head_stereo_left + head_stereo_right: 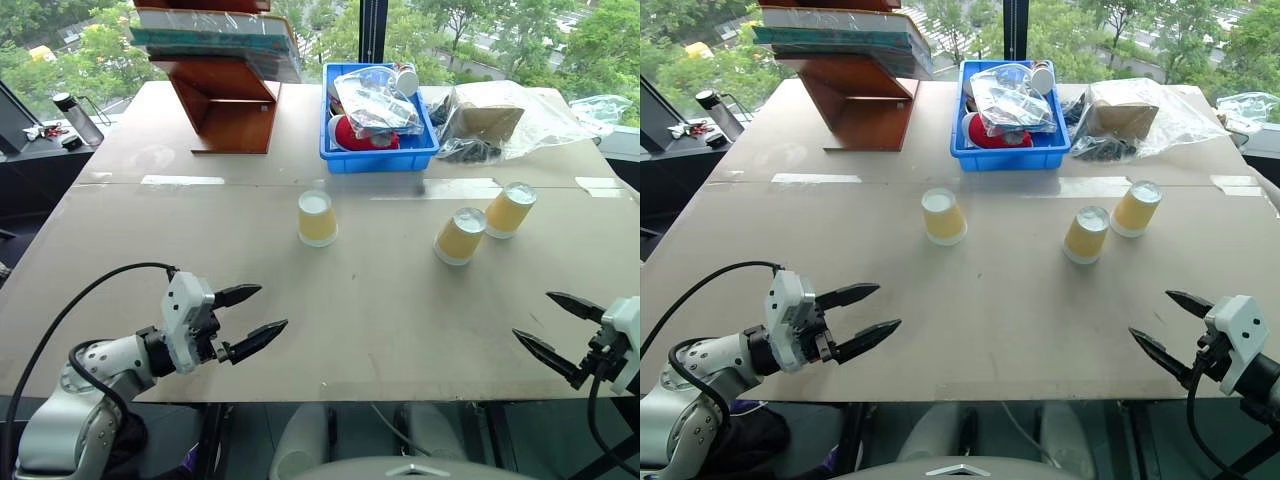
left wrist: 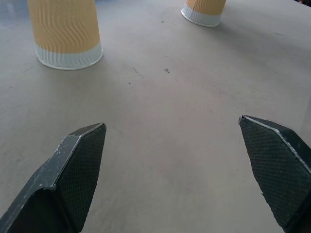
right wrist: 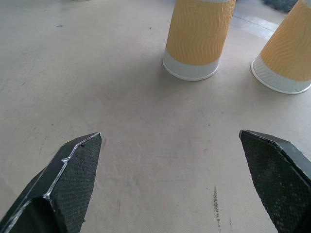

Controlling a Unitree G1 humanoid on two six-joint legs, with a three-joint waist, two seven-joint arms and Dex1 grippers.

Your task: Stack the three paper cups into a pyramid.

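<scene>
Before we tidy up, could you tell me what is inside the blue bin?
The blue bin holds clear plastic bags over something red; whatever lies beneath is covered.

place: office/lab | cues: worktable (image 1: 300,330), window wall, wooden book stand (image 1: 225,95)

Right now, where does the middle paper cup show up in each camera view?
Left eye view: the middle cup, right of centre.
Right eye view: the same place.
Left wrist view: the farther cup.
Right wrist view: the cup next to the rightmost cup.
Shared landmark: that rightmost cup, close beside it in both eye views too.
</scene>
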